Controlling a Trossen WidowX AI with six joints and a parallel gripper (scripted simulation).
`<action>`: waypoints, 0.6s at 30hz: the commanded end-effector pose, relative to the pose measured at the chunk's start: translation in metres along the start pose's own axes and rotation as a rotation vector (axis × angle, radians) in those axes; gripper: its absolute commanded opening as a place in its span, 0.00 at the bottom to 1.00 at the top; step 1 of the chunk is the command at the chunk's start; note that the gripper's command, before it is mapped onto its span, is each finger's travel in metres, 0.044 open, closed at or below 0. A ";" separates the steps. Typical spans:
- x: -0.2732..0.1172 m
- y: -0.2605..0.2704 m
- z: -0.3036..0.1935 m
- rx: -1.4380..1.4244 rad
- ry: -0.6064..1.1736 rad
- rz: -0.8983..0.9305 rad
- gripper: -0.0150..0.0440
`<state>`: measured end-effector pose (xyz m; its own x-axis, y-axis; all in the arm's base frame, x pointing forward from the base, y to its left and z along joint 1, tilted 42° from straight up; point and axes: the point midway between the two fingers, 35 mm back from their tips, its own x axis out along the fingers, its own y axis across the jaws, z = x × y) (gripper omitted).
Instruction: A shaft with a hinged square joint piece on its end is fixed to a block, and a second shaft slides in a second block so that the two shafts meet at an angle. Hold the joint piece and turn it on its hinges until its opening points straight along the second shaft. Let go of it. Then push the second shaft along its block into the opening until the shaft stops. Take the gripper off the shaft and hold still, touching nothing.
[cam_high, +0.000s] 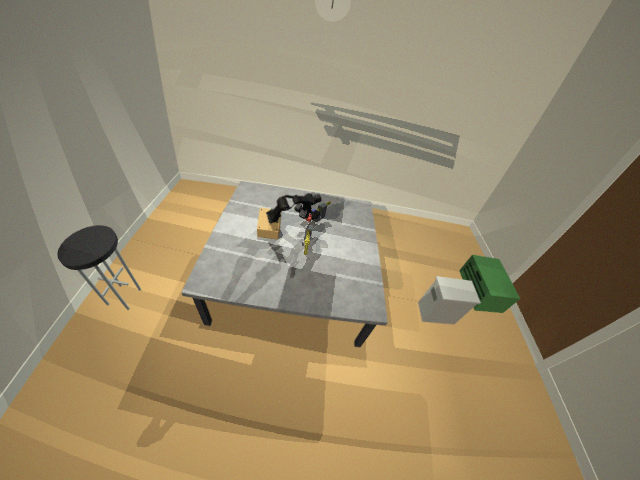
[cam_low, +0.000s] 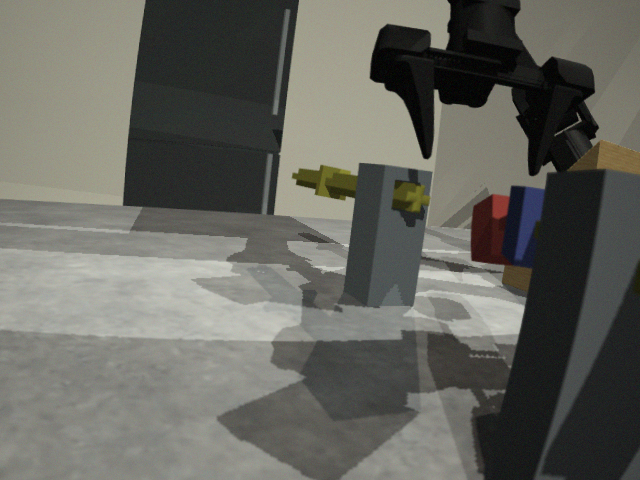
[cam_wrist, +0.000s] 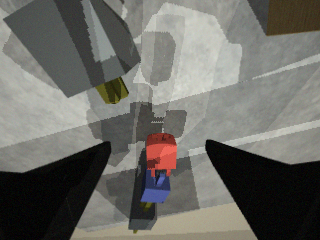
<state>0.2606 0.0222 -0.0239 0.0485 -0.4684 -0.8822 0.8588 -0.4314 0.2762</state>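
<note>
A plain pale wall (cam_high: 320, 56) (cam_low: 330, 118) stands behind the grey bench (cam_high: 242, 273) (cam_low: 129, 403) (cam_wrist: 280, 100). The tool (cam_high: 306, 210) (cam_low: 480, 164) (cam_wrist: 159, 145) is spread wide, with nothing held in it. It is held over the red joint piece (cam_high: 309, 218) (cam_low: 488, 229) (cam_wrist: 161, 154), which is seen between the finger ends from the wrist but sits lower, not pinched. Next to it is the blue part (cam_low: 521, 227) (cam_wrist: 155, 189), by the near right block (cam_low: 563, 310) (cam_wrist: 142, 216). Farther off, the yellow shaft (cam_high: 307, 242) (cam_low: 338, 184) (cam_wrist: 112, 90) is held in the second block (cam_high: 309, 227) (cam_low: 387, 232) (cam_wrist: 75, 52), its end well apart from the red piece. The red piece does not look lined up with it yet. So the grip, the turn, the letting go, the push and the last move away all seem left to be done.
</note>
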 end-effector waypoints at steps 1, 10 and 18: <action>0.026 -0.002 0.009 -0.007 -0.013 -0.005 1.00; 0.055 -0.005 0.020 -0.007 -0.016 -0.004 1.00; 0.060 -0.004 -0.002 -0.006 -0.014 -0.004 1.00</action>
<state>0.2532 -0.0103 -0.0721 0.0299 -0.4782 -0.8777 0.8640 -0.4292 0.2633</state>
